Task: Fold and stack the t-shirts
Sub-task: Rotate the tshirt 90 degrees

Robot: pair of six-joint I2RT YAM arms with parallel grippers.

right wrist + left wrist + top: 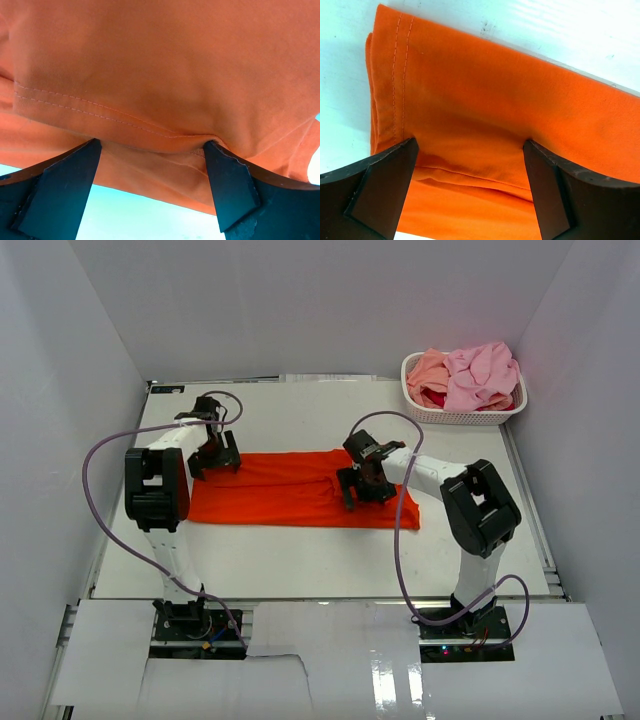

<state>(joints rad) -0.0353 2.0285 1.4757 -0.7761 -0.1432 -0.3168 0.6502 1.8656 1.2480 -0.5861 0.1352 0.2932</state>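
Folding under way on the white desk: an orange-red t-shirt lies at its centre, already doubled lengthwise into a long flat band running left to right; judged from that, the step in hand is the crosswise fold that would make it a compact stack-ready packet.

The left fingers stand wide apart over the band's left end, clamped on nothing; their tips sit on the cloth just inside a double-stitched hem, with layered edges showing beneath. The right fingers are likewise spread and holding nothing, straddling a stitched edge towards the band's right end.

The next move calls for both pairs to close on all the layers at once, then to lift and carry one end over the other evenly; a pinch that catches only the top layer would likely pull the fold apart.

The cloth is soft, matt knit, limp and faintly rippled; the fingers are dark, hard and wedge-shaped. At the far right corner a white perforated plastic basket holds the waiting heap: a pink t-shirt and a salmon t-shirt, crumpled together.
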